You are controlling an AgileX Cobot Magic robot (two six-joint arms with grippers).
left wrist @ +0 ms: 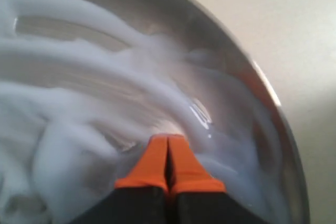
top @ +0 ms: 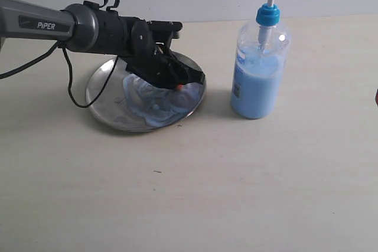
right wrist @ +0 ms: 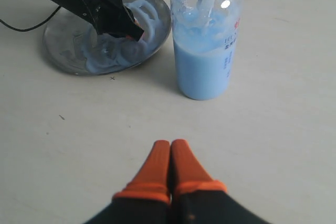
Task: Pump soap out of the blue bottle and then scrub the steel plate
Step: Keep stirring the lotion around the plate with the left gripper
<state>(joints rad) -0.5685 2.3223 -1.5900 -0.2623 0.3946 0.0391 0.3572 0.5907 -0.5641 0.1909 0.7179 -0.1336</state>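
The steel plate lies left of centre on the table, its inside smeared with swirls of pale blue soap. My left gripper is shut, its orange tips down in the soap on the plate's right half; the left wrist view shows the left gripper against the streaked metal. To the right of the plate the blue bottle stands upright, about half full. My right gripper is shut and empty, over bare table short of the bottle; it is outside the exterior view.
A black cable loops from the left arm over the plate's left rim. The table is pale beige, with a wall behind it. A small dark red thing shows at the right edge.
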